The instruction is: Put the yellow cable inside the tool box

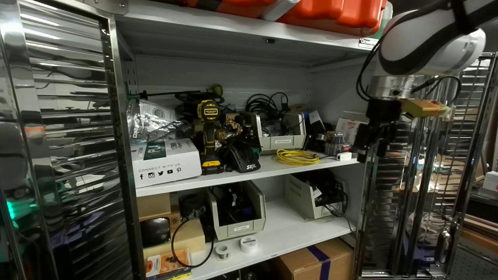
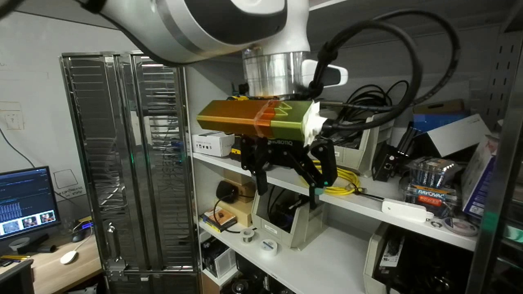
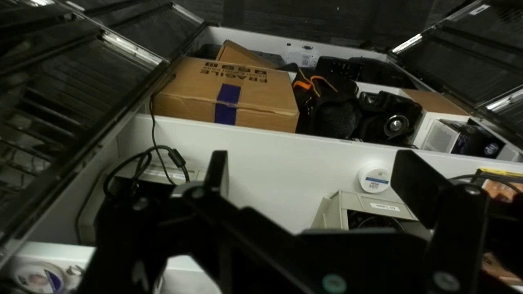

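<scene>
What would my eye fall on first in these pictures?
Most likely the big white robot arm at the upper right of an exterior view, with its black gripper open and holding nothing. Next comes the bright yellow cable, coiled near the front edge of a shelf, in that view right of a black-and-yellow power tool. Then there is orange-red plastic along that view's top edge, above the shelf.

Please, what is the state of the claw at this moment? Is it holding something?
Claw: open, holding nothing.
</scene>
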`<action>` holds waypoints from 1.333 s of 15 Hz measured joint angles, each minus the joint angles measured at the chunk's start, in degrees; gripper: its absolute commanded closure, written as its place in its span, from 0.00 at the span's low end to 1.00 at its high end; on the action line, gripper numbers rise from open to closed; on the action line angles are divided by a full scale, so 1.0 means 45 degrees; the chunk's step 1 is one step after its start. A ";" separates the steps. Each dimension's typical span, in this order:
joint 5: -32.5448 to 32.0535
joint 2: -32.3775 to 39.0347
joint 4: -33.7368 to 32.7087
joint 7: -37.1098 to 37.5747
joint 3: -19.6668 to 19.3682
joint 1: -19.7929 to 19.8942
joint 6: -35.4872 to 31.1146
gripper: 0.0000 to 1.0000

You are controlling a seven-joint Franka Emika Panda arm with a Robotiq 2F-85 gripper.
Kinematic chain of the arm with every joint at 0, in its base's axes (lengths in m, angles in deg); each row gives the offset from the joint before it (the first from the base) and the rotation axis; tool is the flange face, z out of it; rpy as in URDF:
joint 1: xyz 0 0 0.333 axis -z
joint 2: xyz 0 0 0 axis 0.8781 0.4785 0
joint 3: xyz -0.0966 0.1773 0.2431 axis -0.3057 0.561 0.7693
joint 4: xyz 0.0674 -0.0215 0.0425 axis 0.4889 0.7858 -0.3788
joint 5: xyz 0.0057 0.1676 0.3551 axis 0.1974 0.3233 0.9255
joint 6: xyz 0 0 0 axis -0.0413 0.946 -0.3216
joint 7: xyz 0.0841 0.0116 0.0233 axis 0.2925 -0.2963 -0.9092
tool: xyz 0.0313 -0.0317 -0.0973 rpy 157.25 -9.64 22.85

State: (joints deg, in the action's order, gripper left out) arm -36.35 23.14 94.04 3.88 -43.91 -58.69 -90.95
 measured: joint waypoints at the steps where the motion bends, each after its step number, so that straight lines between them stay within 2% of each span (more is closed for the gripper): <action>1: -0.0013 0.0518 -0.0359 0.0350 0.0234 -0.0048 -0.0469 0.00; 4: -0.0100 0.1976 -0.1459 0.1839 0.0713 -0.0056 -0.1949 0.00; 7: -0.0165 0.3268 -0.2570 0.3656 0.0764 -0.0007 -0.2847 0.00; 13: -0.0164 0.5691 -0.5070 0.6584 0.0598 0.0152 -0.2844 0.00; 20: -0.0165 0.7469 -0.7047 0.7649 0.0578 0.0054 -0.2419 0.00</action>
State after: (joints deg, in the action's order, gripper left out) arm -37.09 56.74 62.32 38.30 -41.31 -58.45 -101.83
